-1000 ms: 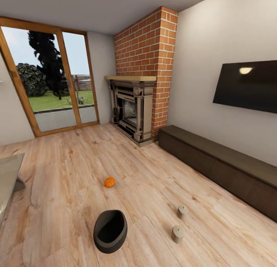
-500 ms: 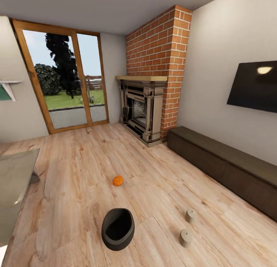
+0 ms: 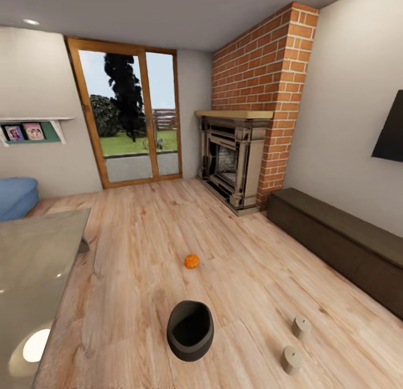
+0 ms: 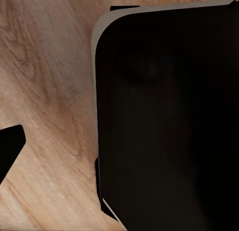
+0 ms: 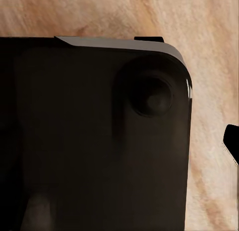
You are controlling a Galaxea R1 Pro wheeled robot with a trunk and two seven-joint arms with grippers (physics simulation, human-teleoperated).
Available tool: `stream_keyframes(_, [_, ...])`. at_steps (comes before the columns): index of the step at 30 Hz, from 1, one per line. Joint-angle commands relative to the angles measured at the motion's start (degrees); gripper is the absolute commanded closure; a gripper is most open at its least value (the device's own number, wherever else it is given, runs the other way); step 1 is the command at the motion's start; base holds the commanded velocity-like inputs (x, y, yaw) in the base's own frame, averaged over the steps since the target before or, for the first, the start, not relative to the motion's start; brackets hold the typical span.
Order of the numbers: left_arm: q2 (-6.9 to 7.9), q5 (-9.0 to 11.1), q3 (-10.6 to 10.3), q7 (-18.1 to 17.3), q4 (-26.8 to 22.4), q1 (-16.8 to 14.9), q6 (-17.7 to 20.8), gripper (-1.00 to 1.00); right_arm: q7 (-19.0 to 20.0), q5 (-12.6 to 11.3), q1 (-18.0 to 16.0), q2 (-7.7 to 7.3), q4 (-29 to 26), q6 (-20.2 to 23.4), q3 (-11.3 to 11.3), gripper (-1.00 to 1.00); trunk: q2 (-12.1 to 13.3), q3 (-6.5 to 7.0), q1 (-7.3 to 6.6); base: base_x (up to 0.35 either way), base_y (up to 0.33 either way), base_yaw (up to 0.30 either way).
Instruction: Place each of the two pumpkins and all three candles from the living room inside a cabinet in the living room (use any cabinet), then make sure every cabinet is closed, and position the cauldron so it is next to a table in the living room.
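Robot is in the living room, nothing picked up yet by the look of it. Head view: cauldron (image 3: 190, 330) sits upright on the wood floor (image 3: 134, 249) near the view's bottom centre, open mouth up. One pumpkin (image 3: 191, 261) lies on the floor beyond it, well apart. Two candles (image 3: 301, 326) (image 3: 291, 360) stand upright on the floor to the right of the cauldron, near each other, between the cauldron and the cabinet (image 3: 341, 246). The cabinet runs along the right wall under the TV (image 3: 390, 132), all fronts look flush and closed. The table (image 3: 33, 266) has its pale slab top at the left edge, cauldron is near but not beside it, so that step is probably not done. Second pumpkin and third candle can't be placed from these pictures. Brick fireplace (image 3: 235, 154) is in the far corner, glass door (image 3: 131, 120) on the back wall, blue seat (image 3: 17, 196) far left. Both wrist views look down at floor with a big dark body panel (image 4: 169, 116) (image 5: 94, 136) blocking most of the picture, likely arms tucked at the sides for driving. A dark tip shows at the edge of each but finger spacing is unreadable, so can't tell how open either gripper is or if anything is held. Judgement: items scattered on the floor are start positions; next step likely approach the candles or pumpkin.
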Motion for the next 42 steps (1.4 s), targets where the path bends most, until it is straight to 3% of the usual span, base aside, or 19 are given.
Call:
stream_keyframes(1, [0.01,-0.04,-0.04,0.01,-0.09,0.03,-0.09,-1.0,-0.01,-0.01,-0.03,0.01,0.05,-0.19,-0.01,-1.0,-0.02,-0.04,0.0,0.0,-0.062,0.293])
stream_keyframes(14, [0.24,-0.04,0.19,-0.52,-0.51,-0.27,-0.05,-1.0,0.49,0.42,-0.03,-0.04,0.02,-0.18,0.1,-1.0,-0.02,-0.04,0.0,0.0,-0.032,0.143])
stream_keyframes(19, [0.58,0.06,0.21,-1.01,-5.02,-0.75,1.06,-1.0,-0.44,0.39,-0.05,-0.15,-0.23,-1.19,0.03,-1.0,-0.02,-0.04,0.0,0.0,-0.001,0.005])
stream_keyframes(21, [0.64,0.16,0.22,-1.25,-8.27,-0.83,3.41,-1.0,-0.74,0.27,-0.08,-0.12,-0.25,-1.65,-0.05,-1.0,-0.02,-0.04,0.0,0.0,0.0,0.001])
stream_keyframes(24, [0.66,0.46,0.36,-3.14,-22.65,-1.22,20.47,-1.0,-1.06,0.12,-0.29,-0.15,-1.48,1.41,-0.22,-1.0,-0.02,-0.04,0.0,0.0,0.0,0.0])
stream_keyframes(25, [0.64,0.5,0.42,-3.69,-25.9,-1.24,23.78,-1.0,-1.08,0.11,-0.38,-0.15,-2.47,2.62,-0.23,-1.0,-0.02,-0.04,0.0,0.0,0.0,0.0])
stream_keyframes(26, [0.6,0.58,0.54,-4.87,-32.53,-1.26,30.45,-1.0,-1.11,0.1,-0.51,-0.21,-5.6,5.7,-0.23,-1.0,-0.02,-0.04,0.0,0.0,0.0,0.0])
stream_keyframes(28, [0.56,0.72,0.58,-6.05,-39.22,-1.29,37.0,-1.0,-1.12,0.09,-0.59,-0.32,-10.6,10.03,-0.27,-1.0,-0.02,-0.04,0.0,0.0,0.0,0.0])
stream_keyframes(29, [0.5,0.7,0.61,-6.89,-45.9,-1.37,43.15,-1.0,-1.13,0.08,-0.64,-0.36,-18.2,16.11,-0.27,-1.0,-0.02,-0.04,0.0,0.0,0.0,0.0])
stream_keyframes(30, [0.42,0.69,0.62,-7.18,-49.0,-1.6,45.65,-1.0,-1.14,0.06,-0.66,-0.3,-23.22,19.95,-0.24,-1.0,-0.02,-0.04,0.0,0.0,0.0,0.0])
stream_keyframes(31, [0.17,0.76,0.64,-7.72,-55.65,-2.88,50.55,-1.0,-1.14,-0.01,-0.7,-0.2,-36.02,29.79,-0.17,-1.0,-0.02,-0.04,0.0,0.0,0.0,0.0])
stream_keyframes(33, [-0.04,0.92,0.65,-7.98,-59.18,-4.95,53.08,-1.0,-1.18,-0.04,-0.71,-0.11,-46.96,38.18,-0.11,-1.0,-0.02,-0.04,0.0,0.0,0.0,0.0])
stream_keyframes(36, [-0.17,1.05,0.66,-8.14,-60.75,-8.13,54.64,-1.0,-1.21,0.05,-0.73,-0.06,-58.08,47.18,-0.05,-1.0,-0.02,-0.04,0.0,0.0,0.0,0.0])
stream_keyframes(37, [-0.24,1.04,0.66,-8.16,-60.24,-10.69,55.17,-1.0,-1.19,0.11,-0.73,-0.07,-64.06,52.27,-0.08,-1.0,-0.02,-0.04,0.0,0.0,0.0,0.0])
stream_keyframes(42, [-0.25,0.89,0.63,-8.17,-57.32,-15.8,55.47,-1.0,-1.27,0.52,-0.73,-0.08,-72.2,57.65,0.11,-1.0,-0.02,-0.04,0.0,0.0,0.0,0.0])
